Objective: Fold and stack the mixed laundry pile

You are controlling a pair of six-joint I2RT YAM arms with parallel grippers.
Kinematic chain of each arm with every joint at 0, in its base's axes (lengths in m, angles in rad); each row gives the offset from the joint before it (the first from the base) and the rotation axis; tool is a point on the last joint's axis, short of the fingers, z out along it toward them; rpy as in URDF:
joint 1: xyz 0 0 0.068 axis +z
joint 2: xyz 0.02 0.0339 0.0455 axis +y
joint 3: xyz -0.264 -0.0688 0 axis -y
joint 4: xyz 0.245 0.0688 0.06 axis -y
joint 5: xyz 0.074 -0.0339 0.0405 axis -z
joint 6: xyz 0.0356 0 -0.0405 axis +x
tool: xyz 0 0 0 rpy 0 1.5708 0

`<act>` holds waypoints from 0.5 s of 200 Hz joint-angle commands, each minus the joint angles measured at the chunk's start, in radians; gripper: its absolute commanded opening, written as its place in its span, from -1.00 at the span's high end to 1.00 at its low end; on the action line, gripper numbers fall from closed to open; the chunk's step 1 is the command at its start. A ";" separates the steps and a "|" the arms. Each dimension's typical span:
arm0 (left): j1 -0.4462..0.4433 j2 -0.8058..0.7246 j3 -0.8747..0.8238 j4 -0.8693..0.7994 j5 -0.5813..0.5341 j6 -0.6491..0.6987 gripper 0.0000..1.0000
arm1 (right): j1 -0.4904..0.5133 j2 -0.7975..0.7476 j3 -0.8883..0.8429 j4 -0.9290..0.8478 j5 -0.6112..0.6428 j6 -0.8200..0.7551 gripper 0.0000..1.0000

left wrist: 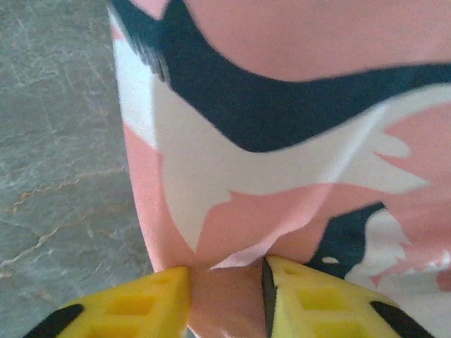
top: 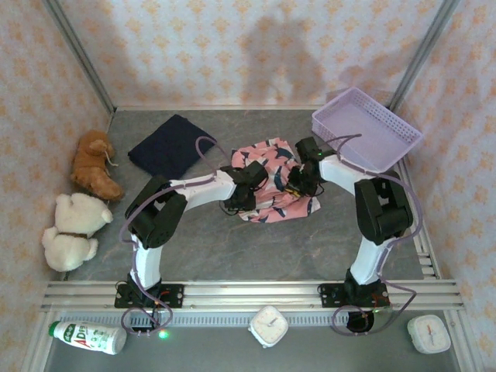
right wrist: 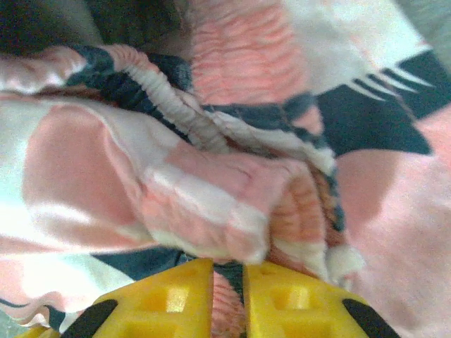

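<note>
The salmon-pink shark-print garment [top: 273, 203] lies rumpled at the table's middle, with both grippers down on it. My left gripper [top: 249, 184] is at its left edge. In the left wrist view the left gripper [left wrist: 227, 296] has its yellow fingers parted around a fold of the pink cloth [left wrist: 282, 70], with a slim dark gap beside the right finger. My right gripper [top: 299, 181] is on the garment's right part. In the right wrist view the right gripper [right wrist: 227, 299] is slightly parted around a ribbed band of the bunched fabric [right wrist: 211, 183]. The navy garment [top: 170, 146] lies folded flat at the back left.
A lavender lattice basket [top: 403, 139] sits tilted at the back right. A brown plush toy [top: 94, 164] and a cream one [top: 74, 229] lie along the left wall. A bottle [top: 89, 335] and two small clocks [top: 269, 325] [top: 428, 334] lie in front of the rail.
</note>
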 commanded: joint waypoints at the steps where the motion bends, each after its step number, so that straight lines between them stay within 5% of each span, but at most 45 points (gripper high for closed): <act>1: 0.006 -0.082 0.141 -0.142 -0.037 0.029 0.19 | -0.014 -0.092 0.059 -0.103 0.024 -0.064 0.56; 27: 0.043 -0.032 0.325 -0.147 -0.058 0.129 0.13 | -0.001 -0.130 0.071 -0.159 -0.037 -0.088 0.54; 66: 0.110 0.196 0.547 -0.161 0.001 0.237 0.41 | 0.083 -0.093 0.046 -0.107 -0.100 -0.033 0.56; 100: 0.159 0.323 0.602 -0.173 -0.015 0.283 0.46 | 0.072 -0.012 0.010 -0.045 -0.087 0.026 0.60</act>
